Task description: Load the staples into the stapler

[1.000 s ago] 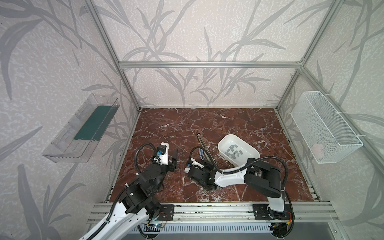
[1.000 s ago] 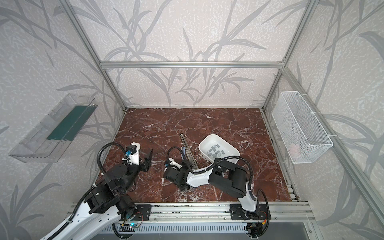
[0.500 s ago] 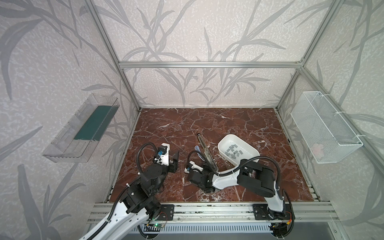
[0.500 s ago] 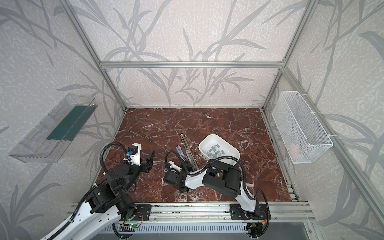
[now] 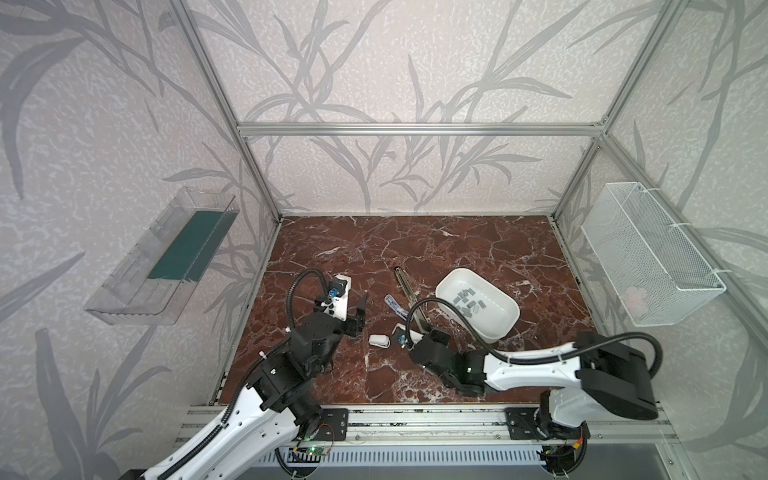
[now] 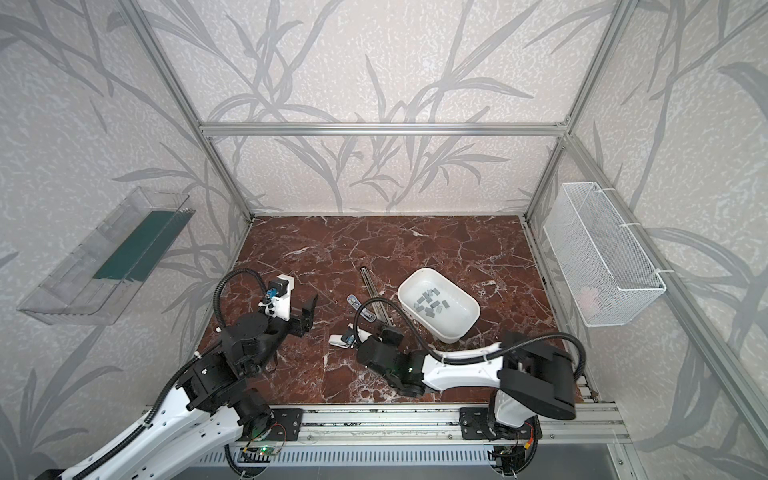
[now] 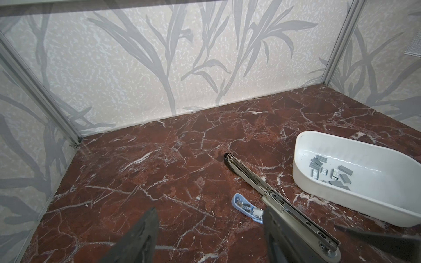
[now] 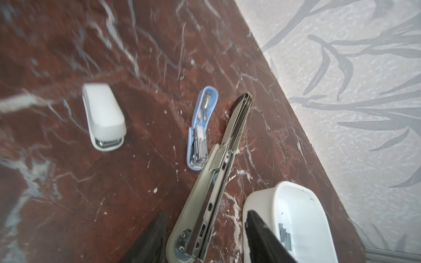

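In both top views the staples [image 5: 468,300] were seen loose in the white tub [image 5: 500,334], just beside the long stapler [image 5: 409,293], laid open on the bench [image 5: 332,249]. In the left wrist view the left end effector [image 7: 209,208] was shown open and empty, the tub beyond the stapler. In the right wrist view the right end effector [image 8: 206,213] was shown open astride the stapler's anvil end, the tub just beside it; it was judged the nearer.
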Motion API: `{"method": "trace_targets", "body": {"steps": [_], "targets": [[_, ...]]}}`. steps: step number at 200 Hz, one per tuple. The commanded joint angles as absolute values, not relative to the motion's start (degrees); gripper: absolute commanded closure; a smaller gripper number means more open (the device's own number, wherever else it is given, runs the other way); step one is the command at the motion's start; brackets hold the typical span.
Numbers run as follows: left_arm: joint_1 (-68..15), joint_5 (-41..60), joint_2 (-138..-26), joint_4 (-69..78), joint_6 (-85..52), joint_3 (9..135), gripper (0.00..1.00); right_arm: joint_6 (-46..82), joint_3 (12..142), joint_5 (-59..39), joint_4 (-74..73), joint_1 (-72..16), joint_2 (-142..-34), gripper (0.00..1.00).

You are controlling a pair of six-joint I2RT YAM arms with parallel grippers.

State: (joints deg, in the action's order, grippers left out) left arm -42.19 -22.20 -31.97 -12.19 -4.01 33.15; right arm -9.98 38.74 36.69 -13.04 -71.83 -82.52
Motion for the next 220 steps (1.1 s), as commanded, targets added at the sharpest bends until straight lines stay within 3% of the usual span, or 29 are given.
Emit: {"method": "trace_targets", "body": {"steps": [1, 30, 44, 52, 83, 110, 139, 184, 220], "targets": [[-41.71, -18.2, -34.27, -11.56, -0.79, 33.77, 0.25, -0.9, 35.17, 24.27, -14.62, -68.65, -76.15, 0.39], [-41.57, -12.39, -35.58, -12.22, 2.34, 33.93, 0.24, 2.47, 31.2, 18.21, -18.15, -67.37, -71.74, 0.35], [-41.7, -2.82, -35.3, -12.16, 9.2, 33.13, 0.4, 3.71, 29.87, 15.68, -19.35, -66.38, -70.06, 0.32], [-42.01, 0.87, -35.48, -11.56, 12.12, 32.3, 0.44, 4.64, 28.83, 13.58, -19.97, -65.1, -68.77, 0.32], [-42.12, 3.55, -42.32, -9.84, 18.29, 34.18, 0.4, 8.12, 24.74, 8.66, -20.71, -59.23, -62.63, 0.29], [-42.05, 7.62, -53.97, -25.47, 26.34, 52.72, 0.35, 8.76, 20.79, 8.87, -19.97, -55.4, -57.04, 0.25], [-42.05, 14.22, -63.26, -52.09, 46.62, 68.1, 0.37, 9.52, 18.05, 8.25, -15.74, -52.38, -51.52, 0.23], [-41.32, 16.43, -61.97, -44.29, 58.8, 48.98, 0.36, 10.75, 14.67, 5.6, -16.03, -47.1, -46.83, 0.19], [-40.73, 12.81, -66.49, -40.62, 59.62, 46.14, 0.35, 10.22, 14.05, 4.64, -16.1, -42.93, -47.98, 0.19]]}}
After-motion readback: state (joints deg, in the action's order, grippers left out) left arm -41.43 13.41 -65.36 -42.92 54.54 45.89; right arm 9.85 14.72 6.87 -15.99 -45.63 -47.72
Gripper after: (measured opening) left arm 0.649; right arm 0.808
